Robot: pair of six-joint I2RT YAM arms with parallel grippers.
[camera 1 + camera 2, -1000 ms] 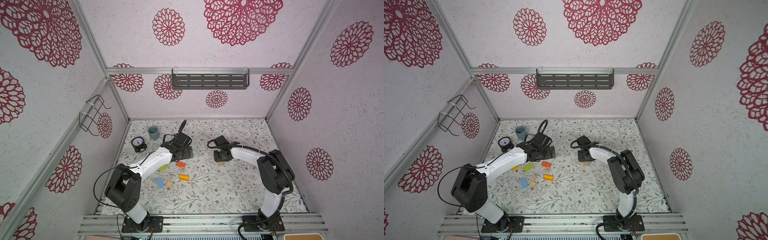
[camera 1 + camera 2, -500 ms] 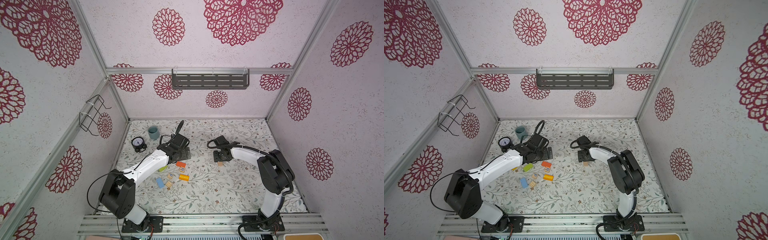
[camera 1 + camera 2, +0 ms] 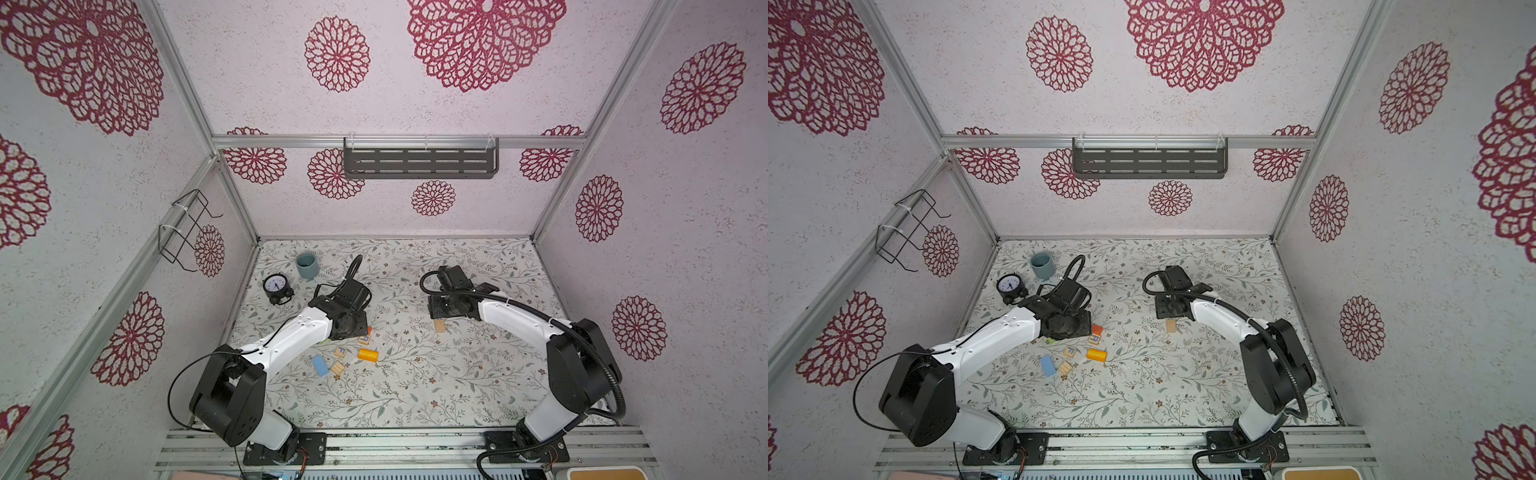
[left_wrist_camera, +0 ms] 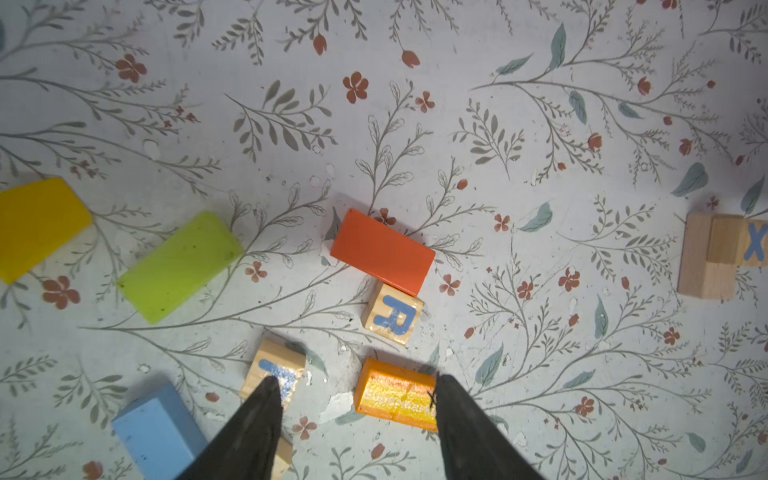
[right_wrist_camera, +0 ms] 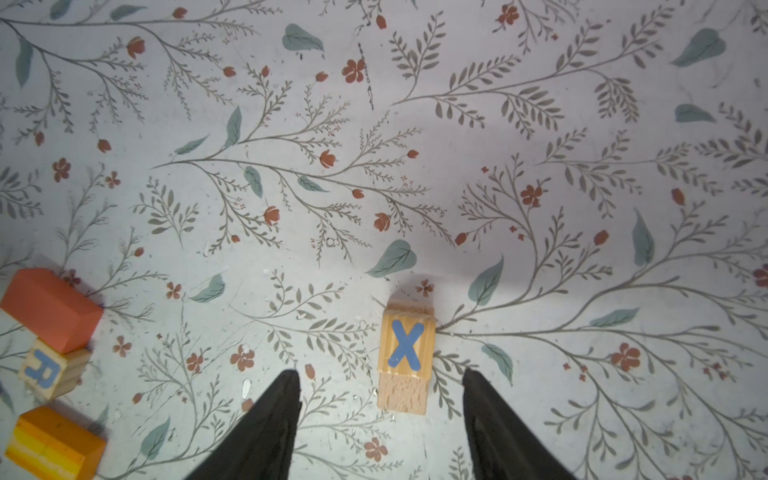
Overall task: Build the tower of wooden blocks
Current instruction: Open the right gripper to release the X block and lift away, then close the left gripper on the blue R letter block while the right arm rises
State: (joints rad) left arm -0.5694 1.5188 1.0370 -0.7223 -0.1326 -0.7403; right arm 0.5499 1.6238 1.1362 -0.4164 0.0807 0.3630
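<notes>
The X cube (image 5: 406, 344) sits atop a plain block (image 5: 402, 395) before my spread, empty right gripper (image 5: 380, 372). My left gripper (image 4: 356, 379), fingers apart, has come nearer, over the orange cylinder (image 4: 395, 395).

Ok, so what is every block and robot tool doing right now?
left tool, open, nothing held
right tool, open, nothing held
X cube, stacked on plain block
orange cylinder, lying on its side
orange block, flat, against R cube
green block, flat, touching nothing
yellow block, flat
blue block, flat
cup, upright
clock, standing
</notes>
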